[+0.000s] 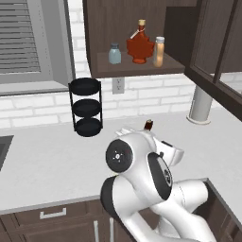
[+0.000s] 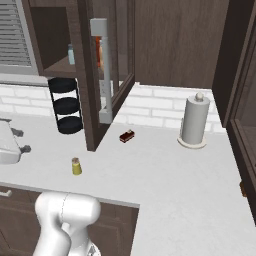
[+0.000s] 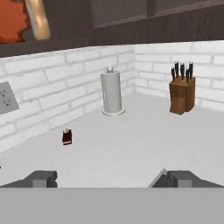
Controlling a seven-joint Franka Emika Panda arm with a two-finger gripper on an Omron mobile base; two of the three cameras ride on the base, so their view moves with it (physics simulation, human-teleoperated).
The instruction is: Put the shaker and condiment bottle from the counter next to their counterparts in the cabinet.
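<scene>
The yellow-green shaker [image 2: 76, 166] with a tan cap stands upright on the counter [image 2: 175, 175], near its front edge and left of the open cabinet door [image 2: 102, 70]. On the cabinet shelf [image 1: 137, 67] the slim orange condiment bottle [image 1: 159, 52] stands just right of the red maple-leaf bottle [image 1: 140, 45]; the pale blue-grey shaker [image 1: 114, 53] is at their left. In the hand view my gripper [image 3: 112, 178] is open with nothing between its fingertips [image 3: 41, 178], above the counter and below the shelf, where the orange bottle [image 3: 37, 17] shows at the top left.
A small dark red-and-black object [image 2: 127, 136] lies on the counter near the wall. A paper towel holder [image 2: 194, 121] stands at the back right, a knife block [image 3: 182, 92] by the right wall, and a black three-tier rack [image 1: 86, 106] at the back left. A sink [image 2: 7, 142] lies far left.
</scene>
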